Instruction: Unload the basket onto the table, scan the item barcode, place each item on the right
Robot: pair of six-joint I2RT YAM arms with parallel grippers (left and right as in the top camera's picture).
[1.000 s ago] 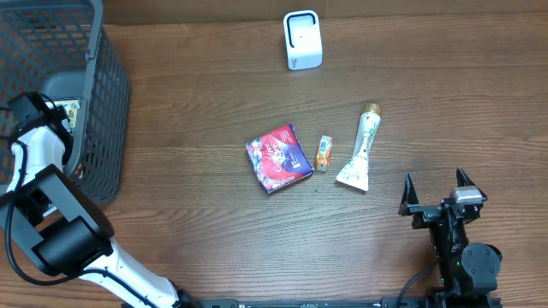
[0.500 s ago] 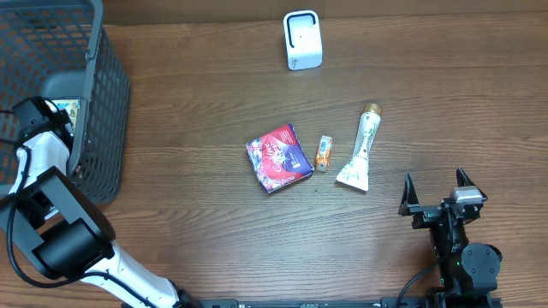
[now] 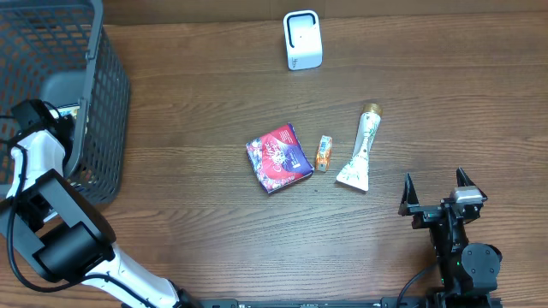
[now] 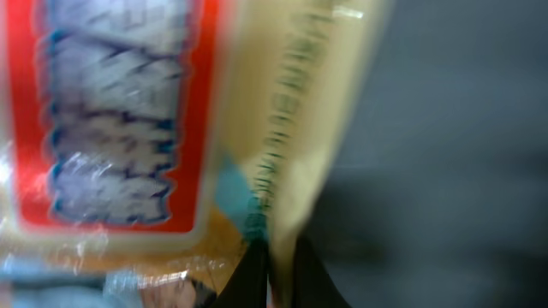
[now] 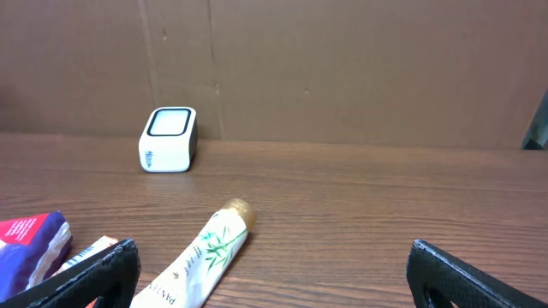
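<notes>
Left gripper (image 4: 272, 275): reached in over the wall of the basket (image 3: 104, 128), and the two dark fingertips are pressed together on the thin lower edge of the packet (image 4: 128, 128).
Packet: right up against the left wrist camera, just beyond the fingertips, inside the basket; there's a red-bordered panel with pale print and a tan strip beside it, all blurred, no lettering readable.
Right gripper (image 3: 435, 181): fingers spread wide with nothing between them, well above the table (image 3: 188, 222) at its own corner.
Scanner (image 3: 302, 40): white box standing upright, far ahead of the right gripper and a little to its left, well apart from the left gripper too.
Tube (image 3: 361, 158): lying flat just ahead-left of the right gripper, gold cap pointing away from it.
Orange box (image 3: 323, 153): small, just left of the tube.
Red pouch (image 3: 278, 158): next along, just beside the orange box, between the two hands.
</notes>
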